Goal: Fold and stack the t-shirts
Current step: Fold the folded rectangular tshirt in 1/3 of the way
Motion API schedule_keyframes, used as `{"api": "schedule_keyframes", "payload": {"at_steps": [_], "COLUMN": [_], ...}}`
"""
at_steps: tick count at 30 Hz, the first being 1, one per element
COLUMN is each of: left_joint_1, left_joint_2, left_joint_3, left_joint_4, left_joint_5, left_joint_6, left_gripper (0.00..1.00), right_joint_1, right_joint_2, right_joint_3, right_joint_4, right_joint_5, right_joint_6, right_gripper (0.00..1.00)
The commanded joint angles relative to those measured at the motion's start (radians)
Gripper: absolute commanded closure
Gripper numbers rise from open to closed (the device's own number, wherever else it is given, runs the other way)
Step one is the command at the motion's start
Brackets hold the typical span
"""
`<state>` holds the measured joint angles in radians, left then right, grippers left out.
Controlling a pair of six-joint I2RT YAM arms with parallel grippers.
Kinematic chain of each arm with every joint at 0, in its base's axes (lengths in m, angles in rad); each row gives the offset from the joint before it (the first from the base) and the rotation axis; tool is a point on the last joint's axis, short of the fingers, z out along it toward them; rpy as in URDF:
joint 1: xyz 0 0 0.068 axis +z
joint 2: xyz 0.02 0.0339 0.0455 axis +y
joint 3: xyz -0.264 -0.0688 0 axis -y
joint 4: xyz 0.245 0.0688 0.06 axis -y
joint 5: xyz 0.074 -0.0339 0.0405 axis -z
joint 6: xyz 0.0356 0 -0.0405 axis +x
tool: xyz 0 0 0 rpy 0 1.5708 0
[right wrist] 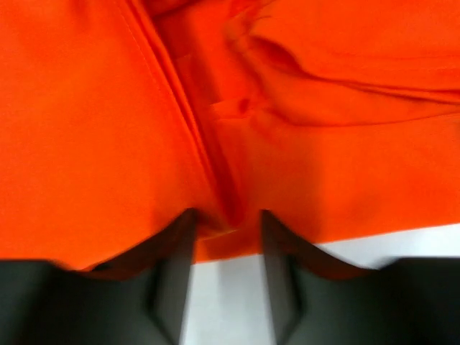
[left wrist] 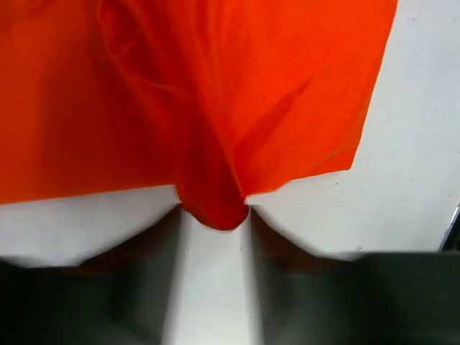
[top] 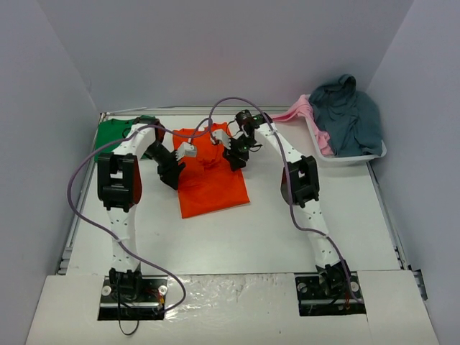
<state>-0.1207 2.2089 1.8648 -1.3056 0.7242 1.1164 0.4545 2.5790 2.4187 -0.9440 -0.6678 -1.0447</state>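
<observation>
Top external: orange shirt (top: 212,180) flat toward the table's (top: 251,237) far edge, about midway across, folded to a rough rectangle with rumpled cloth near its middle. In the far left corner, green shirt (top: 115,133), apart from the orange one. Over the orange shirt's far left part, left gripper (top: 188,151); over its far right part, right gripper (top: 231,152); both low on the cloth.

Left wrist: fingers (left wrist: 140,287) parted a little, a rounded fold of orange cloth between the tips; gripped or merely lying there, cannot tell.

Right wrist: fingers (right wrist: 172,266) likewise parted a little, a ridge of orange cloth running into the gap, hem just beside the tips; hold on it not clear.

In the far right corner, basket (top: 374,152), with grey-blue cloth (top: 348,115) heaped in it and pink cloth (top: 302,109) over its left rim.
</observation>
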Motion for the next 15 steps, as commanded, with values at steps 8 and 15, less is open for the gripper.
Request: {"api": "schedule_keyframes", "payload": {"at_steps": [8, 15], "left_joint_1": [0.026, 0.018], "left_joint_2": [-0.162, -0.507], "left_joint_3": [-0.026, -0.248], "left_joint_4": [-0.035, 0.285], "left_joint_5": [0.009, -0.086], "left_joint_6": [-0.052, -0.251], "left_gripper": [0.06, 0.06], "right_joint_1": [-0.004, 0.035], "right_joint_2": [-0.075, -0.398], "right_joint_3": [-0.042, -0.375], "right_joint_4": [0.203, 0.396], "right_joint_5": [0.086, 0.239], "right_joint_6": [0.188, 0.273], "right_gripper": [0.42, 0.37]}}
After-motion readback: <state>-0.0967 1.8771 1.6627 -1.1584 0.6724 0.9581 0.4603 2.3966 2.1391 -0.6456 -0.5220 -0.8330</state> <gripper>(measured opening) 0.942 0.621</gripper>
